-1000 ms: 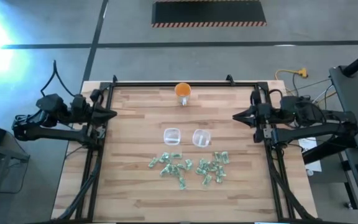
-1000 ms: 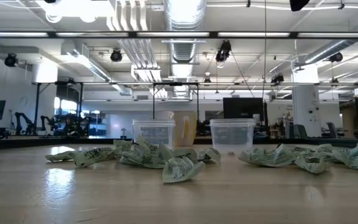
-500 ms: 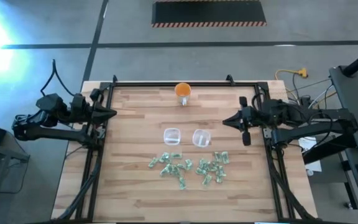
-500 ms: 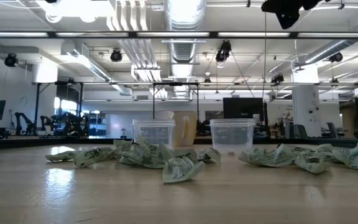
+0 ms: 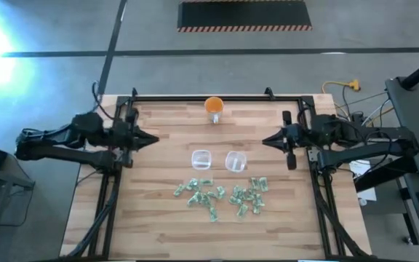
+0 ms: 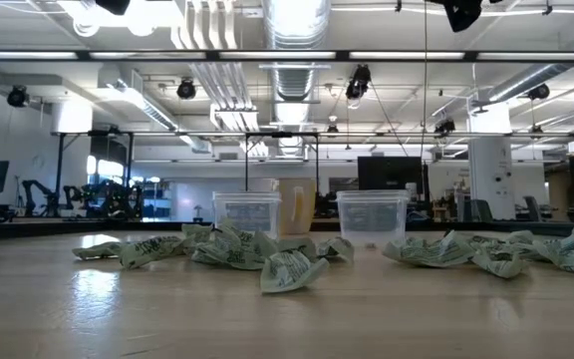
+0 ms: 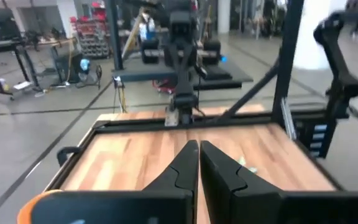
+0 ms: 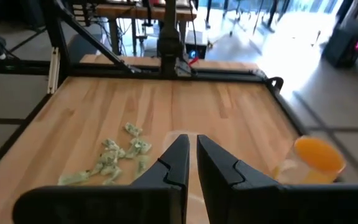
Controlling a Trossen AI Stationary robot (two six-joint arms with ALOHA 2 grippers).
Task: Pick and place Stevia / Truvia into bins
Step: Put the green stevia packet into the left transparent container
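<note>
Several pale green-and-white Stevia / Truvia sachets (image 5: 220, 196) lie loose in a scattered heap on the wooden table, toward its near edge. Just beyond them stand the two clear bins (image 5: 201, 159) (image 5: 236, 161), upright on their bases. The low view shows the sachets (image 6: 267, 257) crumpled in front of the bins (image 6: 247, 212) (image 6: 372, 214). My left gripper (image 5: 155, 138) hangs shut in the air over the table's left part, pointing toward the middle. My right gripper (image 5: 265, 140) hangs shut over the right part, facing it. Both are well above and to the side of the bins.
An orange cup (image 5: 214, 107) stands near the table's far edge, behind the bins. A black frame rail (image 5: 209, 98) runs round the tabletop. Bare wood lies between each gripper and the bins, and along the near edge.
My left gripper has moved from the table's left edge in over the tabletop, toward the right and the bins, staying shut. My right gripper has moved a little toward the left, also in over the table. Sachets and bins have not moved.
</note>
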